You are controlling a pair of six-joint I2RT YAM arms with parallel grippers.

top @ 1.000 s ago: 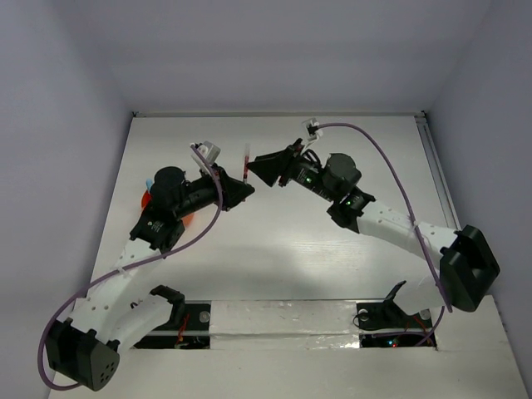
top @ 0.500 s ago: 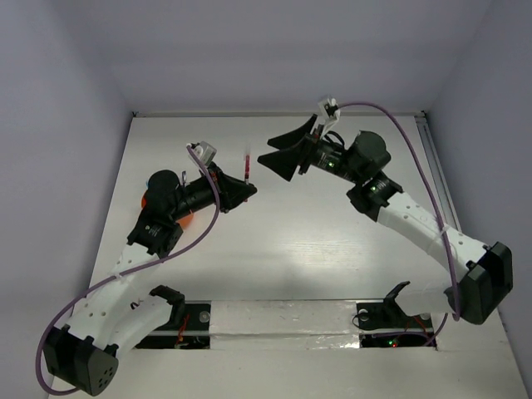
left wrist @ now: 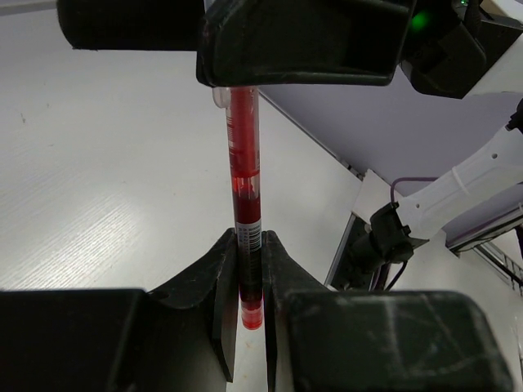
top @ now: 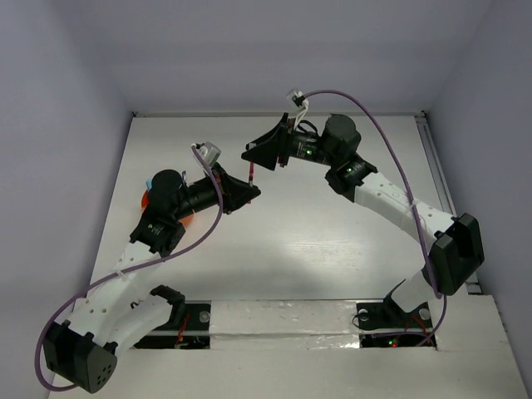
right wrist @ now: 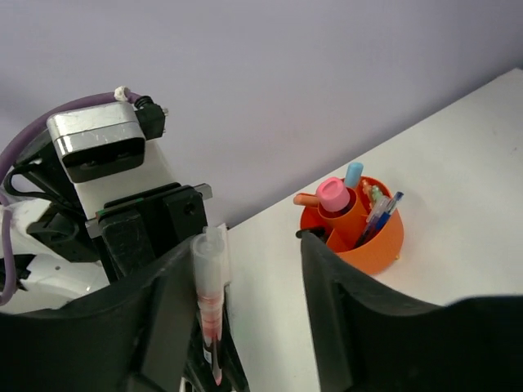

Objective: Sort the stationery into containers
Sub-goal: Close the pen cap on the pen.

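Pale lilac walls close in a white table [top: 332, 249], above which the left gripper [top: 248, 193] still pinches the lower end of a red pen [top: 250, 174], holding it upright over the far left-middle of the surface. Half a second ago the right gripper [top: 252, 155] had drawn off with fingers spread wide; now it is back over the pen's top end, fingers narrower yet parted, the pen beside one finger and not pinched. This looks like a retried handover, so the pen is not yet in the orange pot [right wrist: 380, 249] by the left arm, which already holds other pens.
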